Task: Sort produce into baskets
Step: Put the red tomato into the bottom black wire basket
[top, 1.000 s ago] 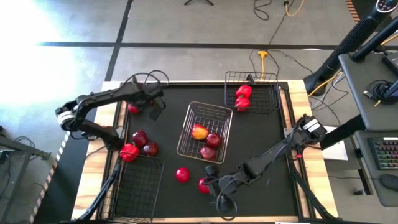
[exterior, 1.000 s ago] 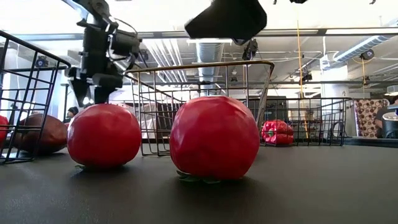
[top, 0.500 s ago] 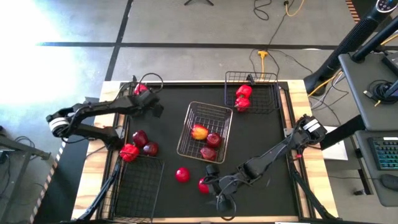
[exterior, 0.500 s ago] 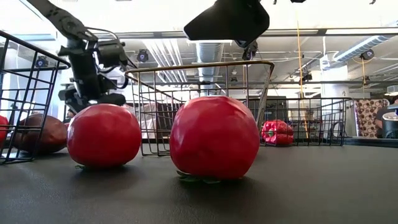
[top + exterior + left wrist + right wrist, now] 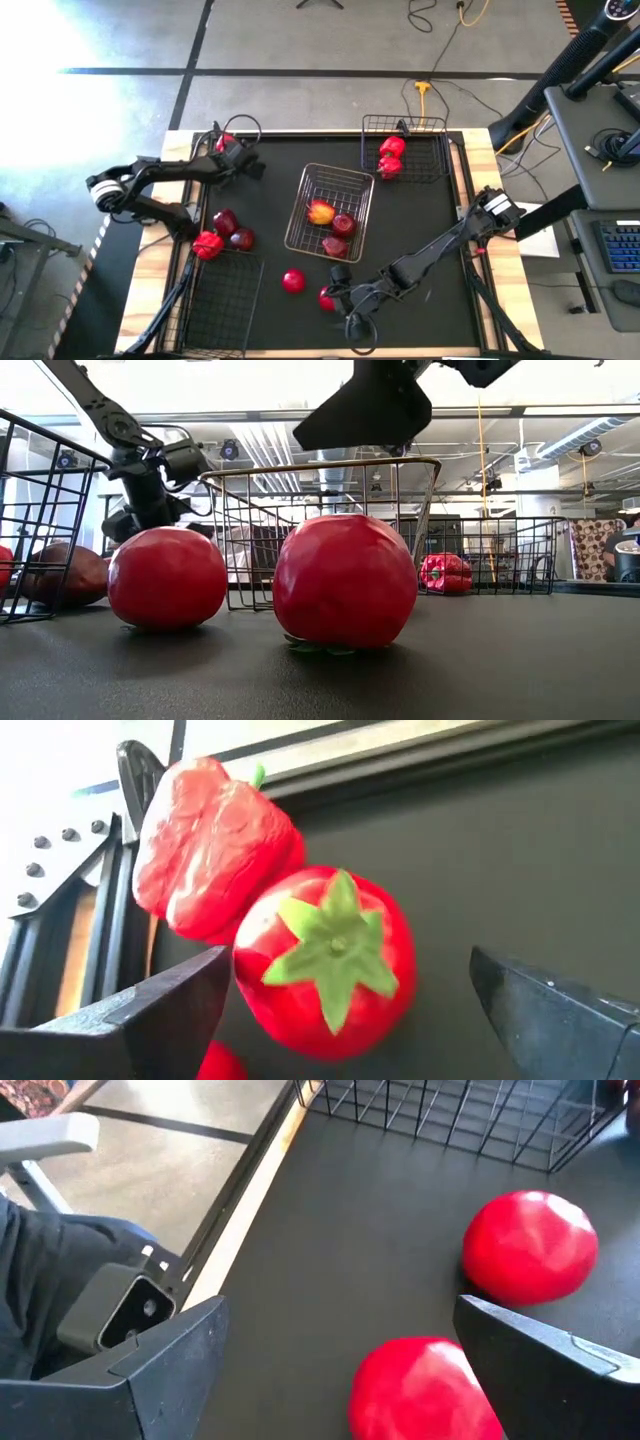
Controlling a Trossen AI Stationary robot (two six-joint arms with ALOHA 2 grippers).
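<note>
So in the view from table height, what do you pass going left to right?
Black basket → dark apple → left tomato → bigger tomato → red peppers in the far basket.
</note>
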